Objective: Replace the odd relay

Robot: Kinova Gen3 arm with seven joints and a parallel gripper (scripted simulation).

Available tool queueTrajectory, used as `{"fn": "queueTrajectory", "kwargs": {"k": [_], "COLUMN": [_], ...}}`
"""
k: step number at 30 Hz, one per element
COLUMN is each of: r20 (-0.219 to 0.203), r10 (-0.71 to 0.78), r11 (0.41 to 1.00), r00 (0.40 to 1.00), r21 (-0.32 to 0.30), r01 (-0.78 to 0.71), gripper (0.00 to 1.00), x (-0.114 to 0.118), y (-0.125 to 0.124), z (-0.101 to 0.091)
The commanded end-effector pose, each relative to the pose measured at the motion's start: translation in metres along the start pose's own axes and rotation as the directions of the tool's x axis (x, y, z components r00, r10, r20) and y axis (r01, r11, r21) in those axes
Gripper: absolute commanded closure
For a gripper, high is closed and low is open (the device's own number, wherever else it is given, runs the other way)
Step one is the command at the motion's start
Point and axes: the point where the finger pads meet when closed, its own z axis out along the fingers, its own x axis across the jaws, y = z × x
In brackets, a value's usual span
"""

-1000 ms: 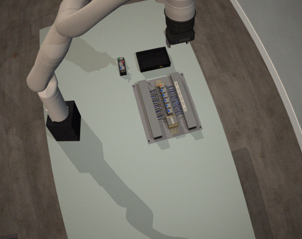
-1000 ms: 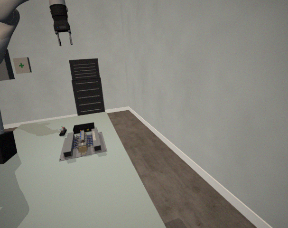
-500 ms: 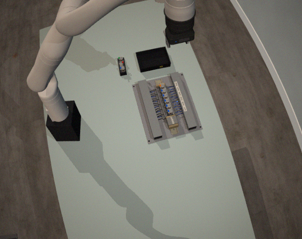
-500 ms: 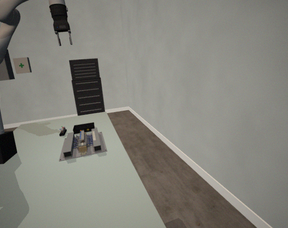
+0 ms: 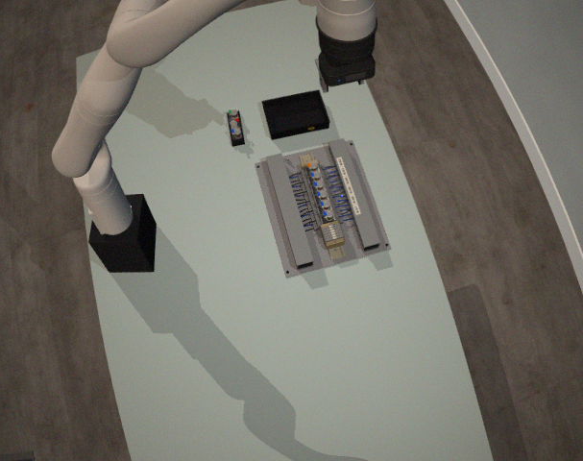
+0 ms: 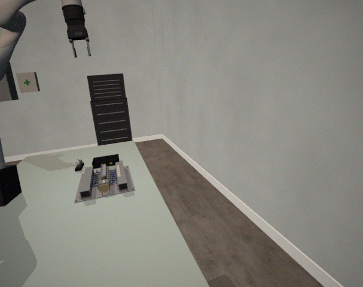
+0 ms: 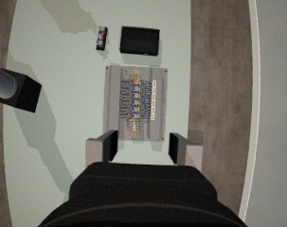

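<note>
The white jointed arm point(image 5: 97, 99) point(image 6: 3, 46) is cut off by the upper edge in the top view. The relays' blades are hidden.

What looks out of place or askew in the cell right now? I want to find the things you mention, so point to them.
Only the orange-button relay point(image 5: 313, 165) point(image 7: 135, 82) stands out: it sits at the row's tray end, while the other five have blue buttons. I see nothing spilled or damaged.

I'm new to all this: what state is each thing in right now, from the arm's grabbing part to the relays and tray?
End effector: open, raised, holding nothing.
Orange-button relay: standing in the row's end position.
Blue-button relays in the row: five, standing in line.
Rack: on the table, holding green-, red- and blue-button spares.
Tray: no relay visible inside.
</note>
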Motion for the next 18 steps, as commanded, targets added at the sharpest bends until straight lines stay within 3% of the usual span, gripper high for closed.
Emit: {"fn": "queueTrajectory", "kwargs": {"k": [1,10,11,18], "r20": [0.026,0.052,0.001,0.026], "r10": [-0.002,-0.004,-0.001,-0.002], "r11": [1.000,1.000,1.000,1.000], "r00": [1.000,0.999,1.000,1.000], "r21": [0.005,0.012,-0.001,0.005], "r01": [0.002,0.004,0.001,0.002], "gripper": [0.00,0.00,0.00,0.00], "x": [0.0004,0.0005,-0.0002,0.0000], "y": [-0.0003,-0.0003,0.0001,0.0002], "z": [-0.0017,-0.0022,-0.0016,-0.0020]}}
